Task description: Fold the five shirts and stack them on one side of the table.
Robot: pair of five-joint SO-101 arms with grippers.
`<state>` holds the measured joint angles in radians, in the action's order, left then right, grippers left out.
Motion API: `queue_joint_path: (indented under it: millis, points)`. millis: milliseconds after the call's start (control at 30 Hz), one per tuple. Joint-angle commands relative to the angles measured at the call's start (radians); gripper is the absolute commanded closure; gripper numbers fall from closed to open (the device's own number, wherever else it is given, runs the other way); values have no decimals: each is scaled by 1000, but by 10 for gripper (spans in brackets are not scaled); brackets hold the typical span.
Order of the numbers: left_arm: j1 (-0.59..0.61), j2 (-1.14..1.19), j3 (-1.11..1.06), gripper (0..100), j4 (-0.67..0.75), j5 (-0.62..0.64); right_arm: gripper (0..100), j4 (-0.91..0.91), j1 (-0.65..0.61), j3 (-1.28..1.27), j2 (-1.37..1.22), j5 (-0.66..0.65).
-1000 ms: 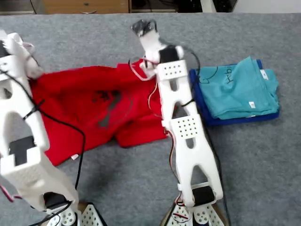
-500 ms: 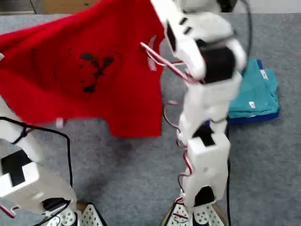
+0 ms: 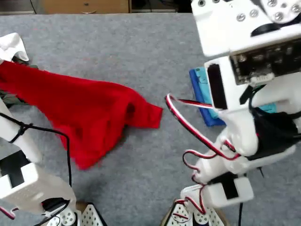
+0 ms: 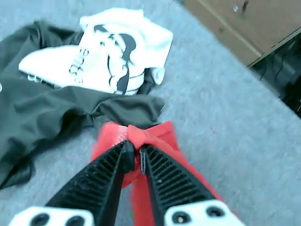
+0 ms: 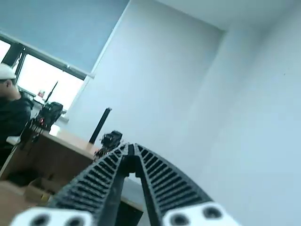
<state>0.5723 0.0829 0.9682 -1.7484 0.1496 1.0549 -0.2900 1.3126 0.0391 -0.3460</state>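
The red shirt [image 3: 89, 113] hangs from its upper-left corner and lies crumpled on the grey table, one sleeve pointing toward the middle. My left gripper [image 4: 134, 149] is shut on a bunched corner of the red shirt [image 4: 160, 136], held above the table at the far left. My right arm [image 3: 249, 70] is raised high, close to the overhead camera. My right gripper [image 5: 129, 149] points up at the room's wall, shut with nothing between its fingers. A folded teal and blue stack [image 3: 197, 89] lies at the right, mostly hidden behind the right arm.
A white printed shirt [image 4: 113, 52] lies on a loose black shirt [image 4: 42, 113] at the table's far left, just beyond the left gripper. The white shirt [image 3: 11, 44] also peeks in at the high view's left edge. A wooden cabinet [image 3: 84, 5] stands behind the table.
The red shirt was lifted and spread between both grippers. The right gripper has let go and swung upward; the shirt's right side has dropped onto the table.
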Motion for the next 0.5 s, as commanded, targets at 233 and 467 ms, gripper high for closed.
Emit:
queue_joint_path:
  millis: [233,467]
  points:
    - [83,-31,-420,981,-3,-9,996,181,-90,-435,119,-2]
    - [244,-31,-810,981,313,-97,995,371,-294,-805,117,-18]
